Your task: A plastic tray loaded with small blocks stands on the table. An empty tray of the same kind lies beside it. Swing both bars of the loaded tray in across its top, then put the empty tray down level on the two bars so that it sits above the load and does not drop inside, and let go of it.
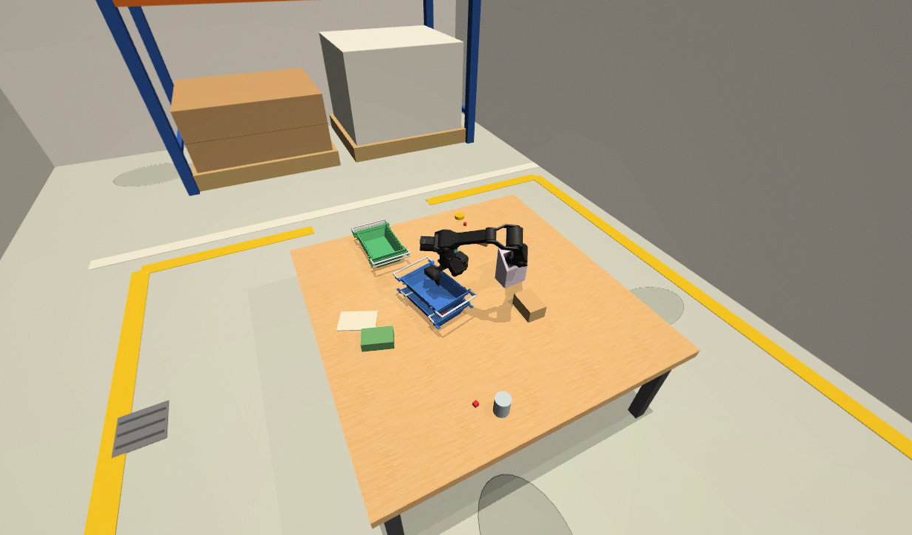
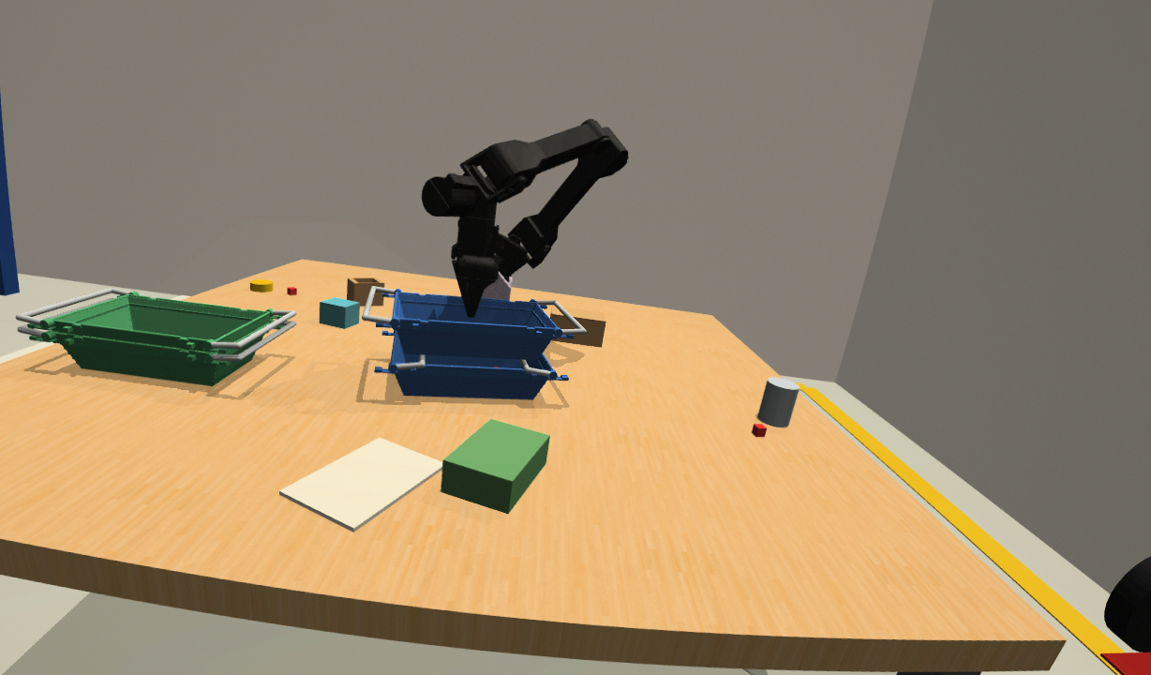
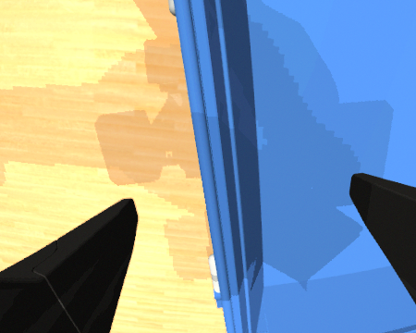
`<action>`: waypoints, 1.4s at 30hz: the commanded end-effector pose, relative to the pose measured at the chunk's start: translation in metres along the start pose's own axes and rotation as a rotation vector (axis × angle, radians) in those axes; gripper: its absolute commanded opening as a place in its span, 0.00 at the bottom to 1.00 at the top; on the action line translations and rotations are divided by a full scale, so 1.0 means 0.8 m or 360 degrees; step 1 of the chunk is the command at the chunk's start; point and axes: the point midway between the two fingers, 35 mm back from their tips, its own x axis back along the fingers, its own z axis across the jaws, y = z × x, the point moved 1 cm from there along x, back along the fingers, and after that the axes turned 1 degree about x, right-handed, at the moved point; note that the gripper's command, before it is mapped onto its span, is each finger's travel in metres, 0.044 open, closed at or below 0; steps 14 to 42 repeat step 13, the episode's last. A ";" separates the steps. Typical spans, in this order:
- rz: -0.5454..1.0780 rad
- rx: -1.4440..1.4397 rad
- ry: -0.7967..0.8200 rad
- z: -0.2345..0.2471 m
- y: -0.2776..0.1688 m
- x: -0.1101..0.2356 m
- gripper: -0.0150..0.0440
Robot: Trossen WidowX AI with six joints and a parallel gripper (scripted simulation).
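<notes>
With fingers spread wide and holding nothing, the gripper [image 2: 471, 307] straddles the upper blue tray [image 2: 470, 329] wall, stacked above the lower blue tray [image 2: 466, 379].

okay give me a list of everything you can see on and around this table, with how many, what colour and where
Blue trays: two, stacked mid-table, upper one sitting level above the lower.
Green trays: two nested, grey wire bars, far left of the table in the exterior view.
Green block: one, near edge, touching a cream sheet.
Teal cube: one, between the tray stacks.
Brown boxes: two, one behind the teal cube, one by the arm's base.
Yellow disc: one, far corner, small red cube beside it.
Grey cylinder: one, right side, red cube beside it.
Pallet boxes: brown and white, on the floor.
Hand: black, open, straddling the upper tray's wall, holding nothing.
</notes>
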 end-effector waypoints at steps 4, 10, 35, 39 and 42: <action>0.0017 0.0005 0.0002 -0.001 -0.001 0.061 1.00; 0.0012 0.0003 0.0005 0.003 0.003 0.102 1.00; 0.0013 -0.0005 -0.0010 0.005 0.001 0.096 1.00; 0.0013 -0.0005 -0.0010 0.005 0.001 0.096 1.00; 0.0013 -0.0005 -0.0010 0.005 0.001 0.096 1.00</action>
